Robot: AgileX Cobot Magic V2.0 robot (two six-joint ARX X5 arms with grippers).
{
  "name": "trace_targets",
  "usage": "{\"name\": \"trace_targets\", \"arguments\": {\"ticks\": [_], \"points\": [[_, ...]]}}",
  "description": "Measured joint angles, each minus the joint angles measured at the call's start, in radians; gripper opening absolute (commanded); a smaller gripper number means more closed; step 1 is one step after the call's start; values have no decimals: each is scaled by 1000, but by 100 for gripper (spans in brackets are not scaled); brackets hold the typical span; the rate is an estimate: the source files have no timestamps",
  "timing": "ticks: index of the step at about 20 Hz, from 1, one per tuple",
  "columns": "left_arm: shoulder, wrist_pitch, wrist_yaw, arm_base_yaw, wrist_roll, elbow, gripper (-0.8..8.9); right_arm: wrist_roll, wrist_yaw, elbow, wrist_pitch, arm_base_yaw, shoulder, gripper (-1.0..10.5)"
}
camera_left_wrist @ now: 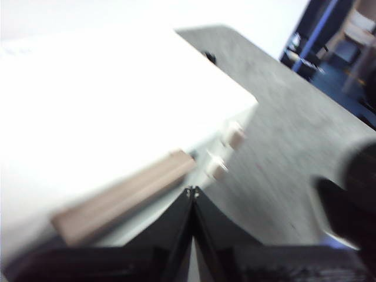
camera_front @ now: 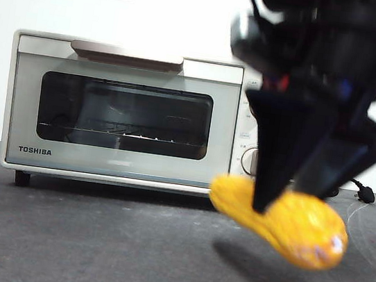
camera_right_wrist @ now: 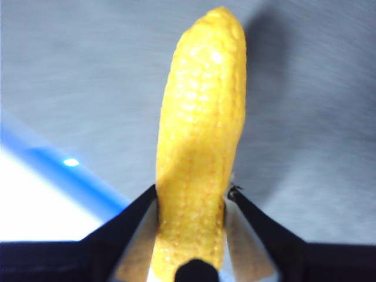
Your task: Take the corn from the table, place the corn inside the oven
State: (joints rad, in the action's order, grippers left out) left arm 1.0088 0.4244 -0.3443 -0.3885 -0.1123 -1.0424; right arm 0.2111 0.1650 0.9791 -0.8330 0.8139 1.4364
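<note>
The right hand (camera_right_wrist: 191, 197) pinched the glossy, bumpy yellow corn cob (camera_front: 281, 223) above the dark grey bench (camera_front: 90, 239) — left hand (camera_left_wrist: 192, 191) pressed together over the cream-white oven (camera_front: 122, 114).

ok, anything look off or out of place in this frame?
One thing: the cream-white Toshiba toaster oven has its dark glass door shut while the right gripper already holds the bumpy yellow toy corn off the dark grey table. The left gripper, jaws shut, hangs above the oven's bar handle. Nothing spilled or damaged.
</note>
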Motion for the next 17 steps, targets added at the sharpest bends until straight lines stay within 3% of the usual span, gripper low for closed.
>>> {"name": "trace_targets", "arguments": {"ticks": [5, 8, 17], "points": [[67, -118, 100, 0, 0, 0, -5, 78, 0, 0, 65, 97, -186, -12], [128, -134, 106, 0, 0, 0, -5, 108, 0, 26, 70, 124, -291, -12], [251, -131, 106, 0, 0, 0, -5, 117, -51, 175, 21, 128, -400, -12]]}}
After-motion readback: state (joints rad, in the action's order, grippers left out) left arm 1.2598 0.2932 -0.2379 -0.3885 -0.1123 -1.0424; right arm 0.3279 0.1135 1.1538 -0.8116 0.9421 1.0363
